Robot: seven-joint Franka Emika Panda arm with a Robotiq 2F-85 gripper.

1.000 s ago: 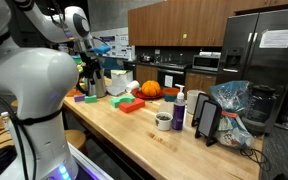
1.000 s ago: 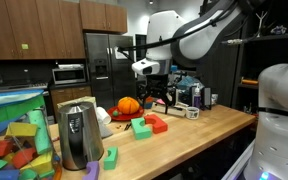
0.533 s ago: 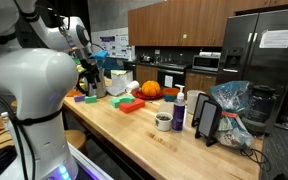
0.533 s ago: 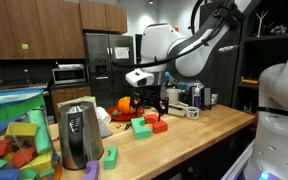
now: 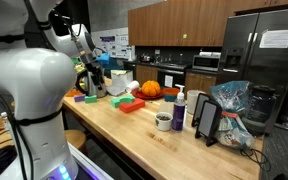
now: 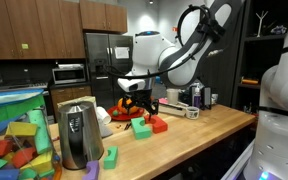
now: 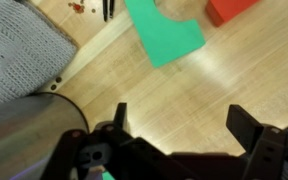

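Pincer point(image 7: 182, 132) first: in the wrist view its two black fingers stand wide apart. Only the bare wooden table point(image 7: 184, 90) shows between them. The green block point(image 7: 166, 35) lies farther on, past the fingers. It is flat and bright green, with slanted sides, and it rests flat on the wood. The red block point(image 7: 234, 9) is just to its right, in the far corner. A grey cloth point(image 7: 19, 50) is on the left. A shiny kettle point(image 7: 24, 135) is near, low on the left.

In an exterior view the pincer point(image 6: 136, 108) hangs over the table, open and holding nothing. The green block point(image 6: 141, 129) lies just below it and a bit nearer, not touching it. The red block point(image 6: 158, 124) is just beside the green one, on the right. An orange pumpkin point(image 6: 128, 105) sits behind the pincer. The kettle point(image 6: 77, 135) stands near, on the left.

In an exterior view the pincer point(image 5: 91, 78) is far down the table on the left. It is too dark to tell how its fingers stand. The green block point(image 5: 118, 100) looks about as big as the red block point(image 5: 132, 105).
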